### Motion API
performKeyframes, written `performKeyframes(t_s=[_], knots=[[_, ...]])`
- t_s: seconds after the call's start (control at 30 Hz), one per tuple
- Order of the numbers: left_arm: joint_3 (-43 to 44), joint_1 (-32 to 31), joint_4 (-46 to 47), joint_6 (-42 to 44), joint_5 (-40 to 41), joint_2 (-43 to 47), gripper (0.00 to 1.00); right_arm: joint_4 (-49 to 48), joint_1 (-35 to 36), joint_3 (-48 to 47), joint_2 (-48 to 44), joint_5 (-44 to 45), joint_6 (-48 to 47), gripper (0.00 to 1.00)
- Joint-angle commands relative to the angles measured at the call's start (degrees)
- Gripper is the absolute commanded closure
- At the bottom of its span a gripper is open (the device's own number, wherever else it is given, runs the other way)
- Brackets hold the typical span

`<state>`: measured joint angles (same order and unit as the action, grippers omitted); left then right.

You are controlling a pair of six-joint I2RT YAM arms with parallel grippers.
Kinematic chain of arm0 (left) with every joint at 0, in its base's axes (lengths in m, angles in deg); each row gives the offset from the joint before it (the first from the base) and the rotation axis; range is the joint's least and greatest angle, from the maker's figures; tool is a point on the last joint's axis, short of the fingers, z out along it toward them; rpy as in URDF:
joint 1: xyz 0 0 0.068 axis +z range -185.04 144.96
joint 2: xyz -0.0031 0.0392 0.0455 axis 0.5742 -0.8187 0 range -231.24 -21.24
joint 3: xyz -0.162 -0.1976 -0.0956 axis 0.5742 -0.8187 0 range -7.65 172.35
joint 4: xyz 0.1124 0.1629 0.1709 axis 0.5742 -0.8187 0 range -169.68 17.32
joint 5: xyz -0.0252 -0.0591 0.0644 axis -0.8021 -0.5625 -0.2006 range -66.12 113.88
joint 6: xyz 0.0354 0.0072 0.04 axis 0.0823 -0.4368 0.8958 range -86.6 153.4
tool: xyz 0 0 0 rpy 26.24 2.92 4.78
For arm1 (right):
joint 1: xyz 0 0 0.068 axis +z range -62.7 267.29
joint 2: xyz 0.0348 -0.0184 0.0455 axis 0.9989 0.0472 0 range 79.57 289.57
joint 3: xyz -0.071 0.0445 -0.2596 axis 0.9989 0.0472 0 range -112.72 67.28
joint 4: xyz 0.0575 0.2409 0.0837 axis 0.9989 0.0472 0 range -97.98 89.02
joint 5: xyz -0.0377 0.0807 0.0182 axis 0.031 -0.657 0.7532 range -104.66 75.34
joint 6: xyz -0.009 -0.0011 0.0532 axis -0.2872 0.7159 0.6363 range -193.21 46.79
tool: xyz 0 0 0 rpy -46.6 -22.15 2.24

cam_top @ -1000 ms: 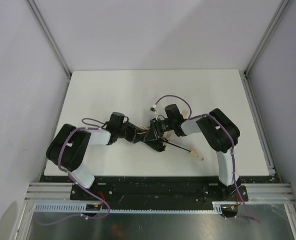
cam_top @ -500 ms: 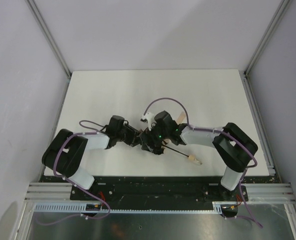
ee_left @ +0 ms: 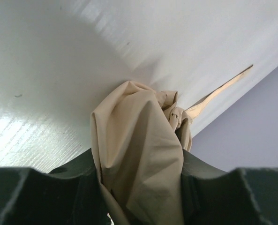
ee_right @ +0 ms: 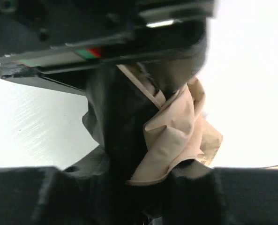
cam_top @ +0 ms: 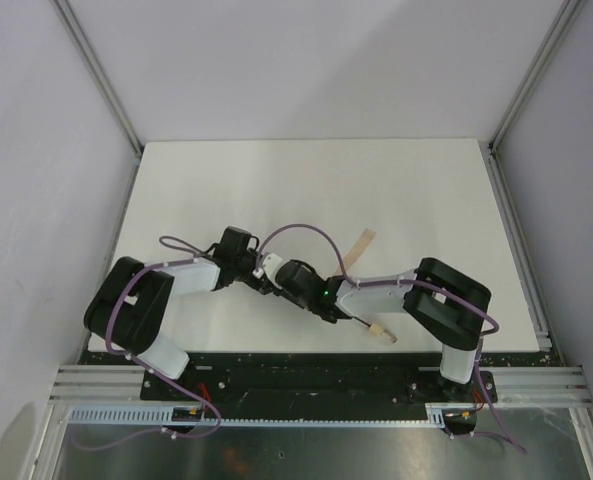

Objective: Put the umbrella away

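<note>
Toward the near table (cam_top: 426, 190) edge, left gripper (ee_left: 139, 192) and right gripper (ee_right: 139, 180) both pinch the umbrella (ee_left: 139, 140) by its bunched canopy; uneven pulling could let fabric slip and unfurl.

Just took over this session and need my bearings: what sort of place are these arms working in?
Most likely a lab robot test cell, not a home: a white table, plain grey wall panels on three sides, and aluminium frame rails along the table's near edge.
</note>
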<state>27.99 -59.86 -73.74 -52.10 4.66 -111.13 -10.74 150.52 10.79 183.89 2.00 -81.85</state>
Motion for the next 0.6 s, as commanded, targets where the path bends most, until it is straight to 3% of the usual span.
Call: performKeyframes(t_s=[0.0,0.07,0.13,0.17,0.27,0.3,0.47,0.57], knots=[[1.0,-0.7,-6.2,0.3,3.6,-0.4,1.0,0.1,0.8,-1.5,4.7,10.3,-1.6,0.89],[1.2,-0.7,-6.2,0.8,3.5,0.1,1.0,0.7,-0.8,-1.4,5.8,6.4,-0.6,0.97],[1.7,-0.5,-6.2,2.4,3.3,0.6,0.98,0.4,-3.3,-0.7,6.4,-1.2,0.8,0.99],[2.1,-0.4,-6.2,3.7,3.3,0.9,0.88,-0.6,-4.7,0.1,6.6,-6.5,1.2,1.0],[2.5,0.4,-6.1,7.1,4.9,3.5,0.43,-4.0,-8.5,2.0,7.3,-21.8,2.2,1.0],[2.3,0.8,-5.9,8.1,5.4,4.7,0.33,-4.8,-9.8,2.2,7.8,-26.4,2.7,1.0],[1.3,3.7,-4.1,13.2,5.7,11.1,0.06,-8.1,-15.6,2.6,11.2,-44.6,5.6,1.0],[0.2,4.8,-2.3,15.8,5.4,15.2,0.01,-10.4,-17.7,2.6,13.4,-51.7,8.6,1.0]])
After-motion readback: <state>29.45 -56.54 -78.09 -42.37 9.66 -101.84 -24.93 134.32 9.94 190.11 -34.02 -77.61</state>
